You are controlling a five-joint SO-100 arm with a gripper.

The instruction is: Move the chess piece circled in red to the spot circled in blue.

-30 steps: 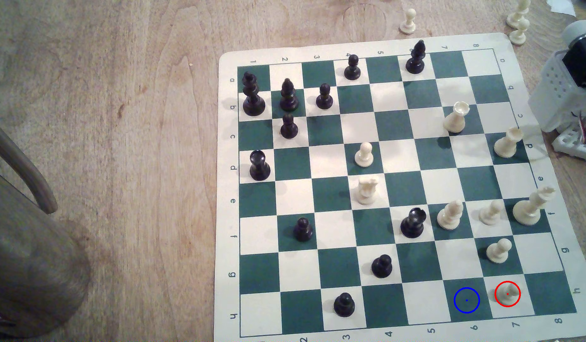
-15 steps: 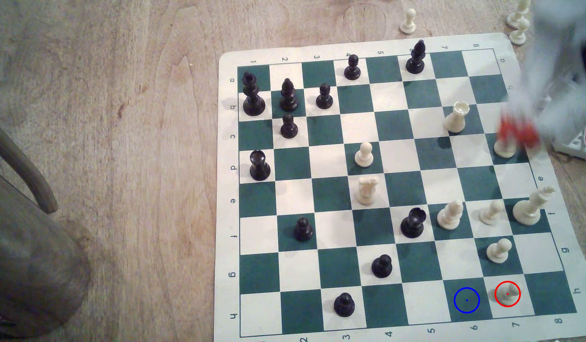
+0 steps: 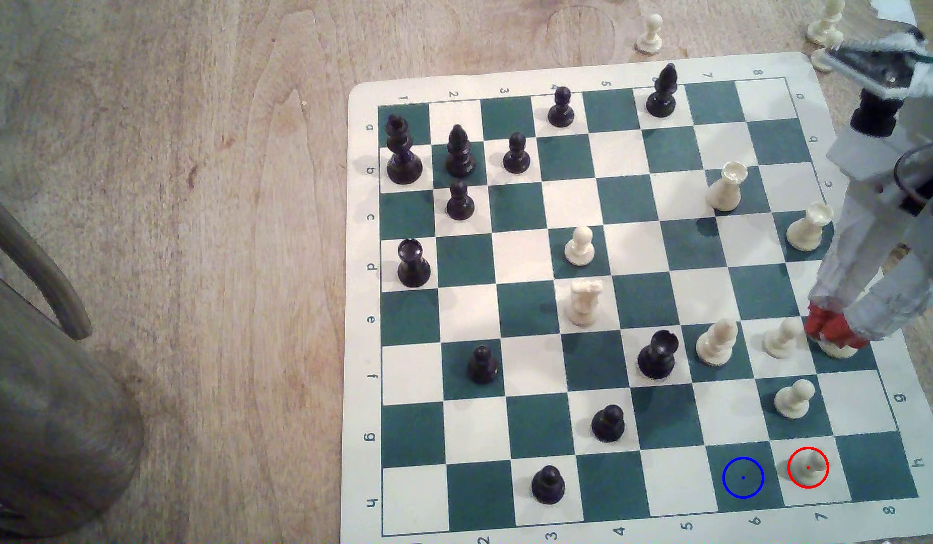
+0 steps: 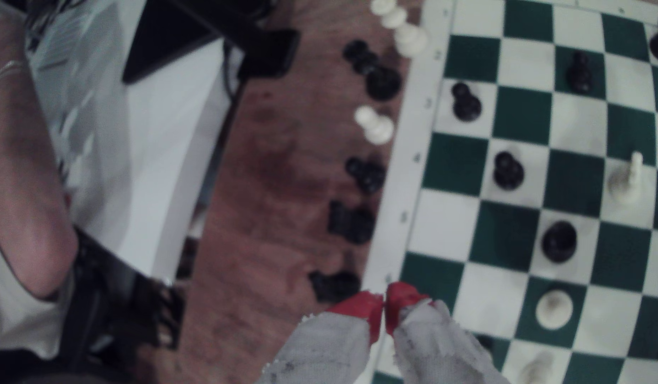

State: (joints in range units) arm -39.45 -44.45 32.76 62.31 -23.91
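Jaws closed, well above pawn [image 3: 808,467]

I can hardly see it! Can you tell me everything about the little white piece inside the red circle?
The chess piece is a small cream-white pawn that looks plastic, its shape hard to make out because it blends into the white square under it. It stands alone near the board's bottom right corner in the exterior view. Nothing touches it; the red-tipped end effector is farther up the board.

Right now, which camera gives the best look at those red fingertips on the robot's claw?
The wrist view: the gripper sits close up, red tips touching, no real gap. The exterior view shows the gripper smaller, side-on, in front of a cream piece on the chessboard.
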